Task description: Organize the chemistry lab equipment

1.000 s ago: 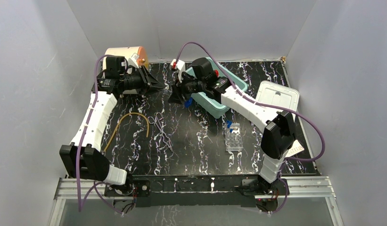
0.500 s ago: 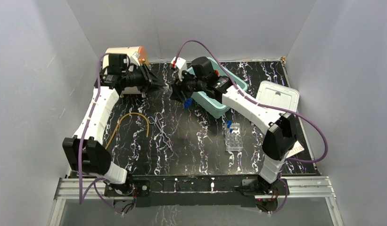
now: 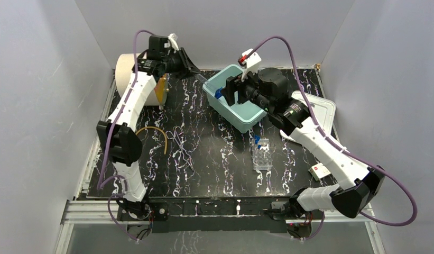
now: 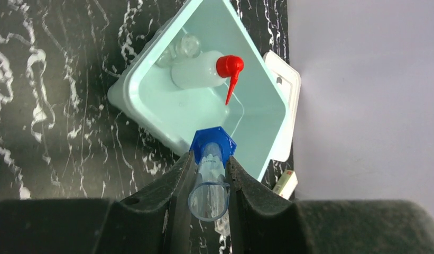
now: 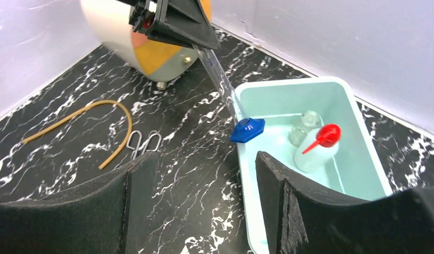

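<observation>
Left jaws: clamped on blue-capped tube [image 4: 209, 197], cap at teal bin's [image 3: 246, 120] rim.
Right jaws: apart, empty, over bin, upper centre.
Open table [image 3: 204, 153]: lower centre, between tubing [image 3: 146, 138] and rack [image 3: 262, 154].

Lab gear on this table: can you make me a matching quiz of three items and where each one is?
Things:
1. bottle
2. tube
3. tubing

Places:
A. loose on the table
B. between the left end effector's fingers
C. in the bin

Pairs: 1-C, 2-B, 3-A
</observation>
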`<state>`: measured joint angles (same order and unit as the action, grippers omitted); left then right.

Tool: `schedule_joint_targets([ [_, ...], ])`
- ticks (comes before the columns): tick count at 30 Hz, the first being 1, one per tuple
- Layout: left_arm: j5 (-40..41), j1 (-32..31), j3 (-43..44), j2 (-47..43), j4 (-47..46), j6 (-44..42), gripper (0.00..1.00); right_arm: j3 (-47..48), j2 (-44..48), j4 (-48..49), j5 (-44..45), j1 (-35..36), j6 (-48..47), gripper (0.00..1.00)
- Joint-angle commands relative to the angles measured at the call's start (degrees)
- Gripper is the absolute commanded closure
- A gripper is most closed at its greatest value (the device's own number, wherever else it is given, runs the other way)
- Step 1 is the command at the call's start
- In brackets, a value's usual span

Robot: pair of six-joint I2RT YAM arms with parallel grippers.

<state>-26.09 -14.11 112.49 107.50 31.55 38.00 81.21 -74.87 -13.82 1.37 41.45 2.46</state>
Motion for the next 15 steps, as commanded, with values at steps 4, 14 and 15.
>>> schedule_joint_targets([
  [4,14.1,-6.9,15.4,8.5,3.7,-7.2,0.79,-1.2,0.2,-2.9,13.3,-3.6,8.2,0.24],
  [14,25.2,-13.3,23.8,17.1,3.7,-17.9,0.78,-7.2,2.6,-6.7,11.2,-10.3,16.2,0.26],
  [15,26.8,-14.0,24.0,17.8,3.5,-18.9,0.78,-7.8,2.7,-6.7,10.9,-10.4,16.3,0.26],
])
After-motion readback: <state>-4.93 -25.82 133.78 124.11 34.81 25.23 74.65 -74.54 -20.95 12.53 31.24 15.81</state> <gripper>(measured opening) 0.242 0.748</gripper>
